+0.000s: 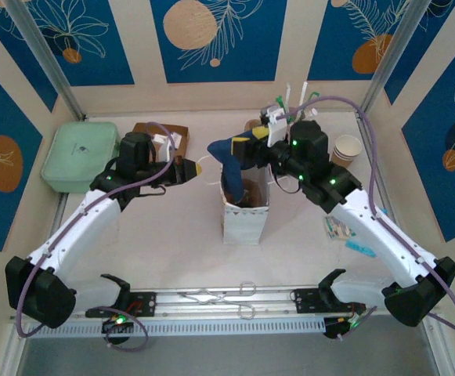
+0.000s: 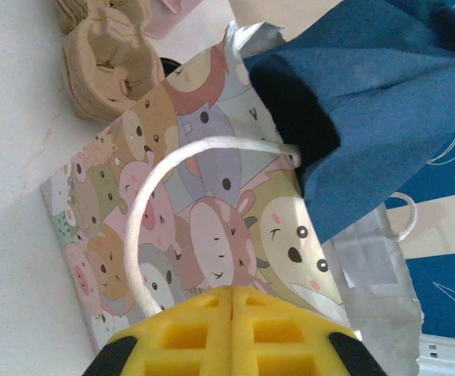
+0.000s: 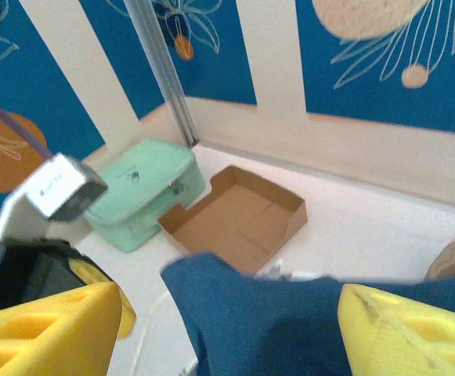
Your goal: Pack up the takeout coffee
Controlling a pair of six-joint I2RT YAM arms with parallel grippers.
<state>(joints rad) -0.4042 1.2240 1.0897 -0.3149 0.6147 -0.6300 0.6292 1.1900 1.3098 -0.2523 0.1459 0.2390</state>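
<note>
The left gripper (image 2: 232, 313) is clenched on the bag's (image 1: 243, 215) white handle (image 2: 142, 211). The right gripper (image 3: 229, 329) is released, its fingers wide around blue cloth (image 2: 368, 86). I'd keep that handle taut so the mouth stays open.

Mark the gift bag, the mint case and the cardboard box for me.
gift bag (image 2: 211, 235), left wrist view, on its cartoon-printed side.
mint case (image 1: 80, 155), top view, middle of its lid.
cardboard box (image 3: 239, 219), right wrist view, on its inner floor.
</note>
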